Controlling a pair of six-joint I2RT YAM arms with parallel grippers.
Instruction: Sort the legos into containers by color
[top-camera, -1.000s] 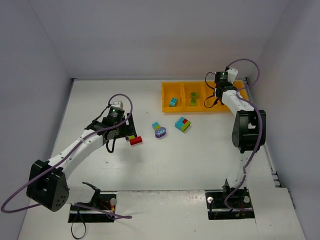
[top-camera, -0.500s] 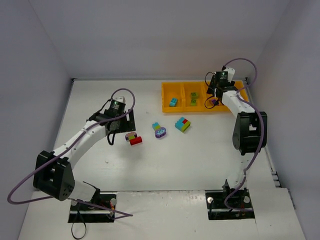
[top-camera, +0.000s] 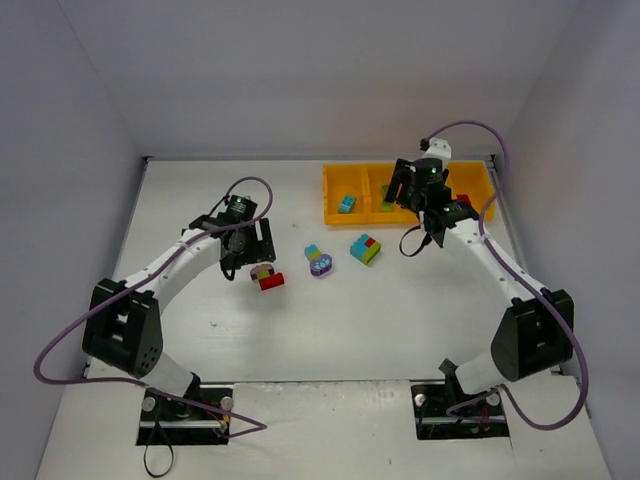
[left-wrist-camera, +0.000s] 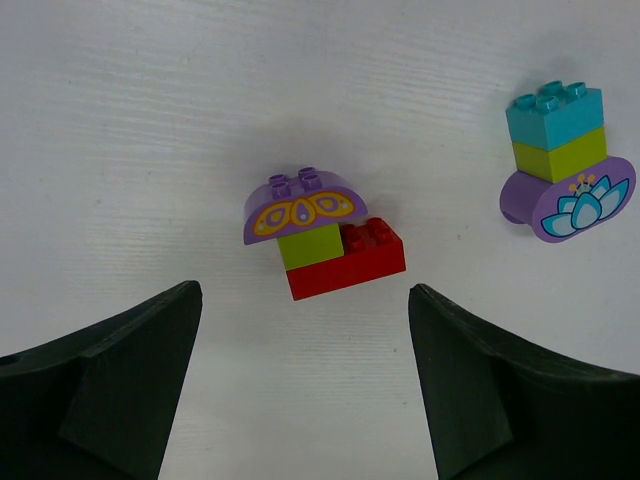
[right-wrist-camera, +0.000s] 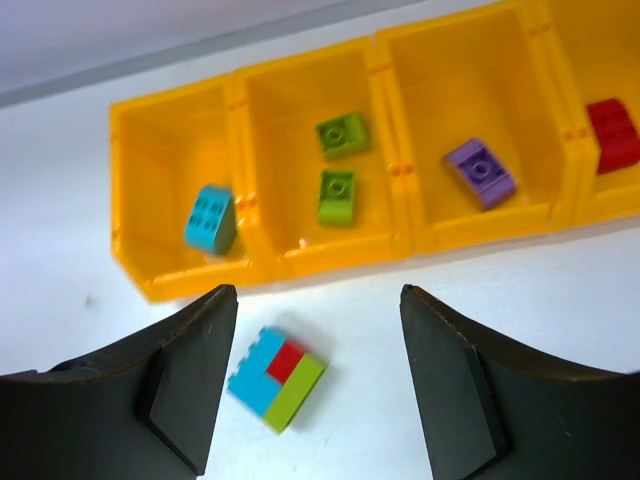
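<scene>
The orange-yellow tray (right-wrist-camera: 330, 255) shows four compartments in a row: the leftmost holds one teal brick (right-wrist-camera: 210, 219) leaning at its right wall, the second two lime green bricks (right-wrist-camera: 343, 135) lying apart, the third one purple brick (right-wrist-camera: 480, 172), and the fourth one red brick (right-wrist-camera: 614, 134), partly cut off at the frame edge. On the white table (right-wrist-camera: 520, 300) just in front of the tray lies a joined cluster (right-wrist-camera: 277, 378) of teal, red and lime green. The right gripper (right-wrist-camera: 315, 300) has its dark fingers spread wide, nothing between them, with the cluster nearer the left finger.
</scene>
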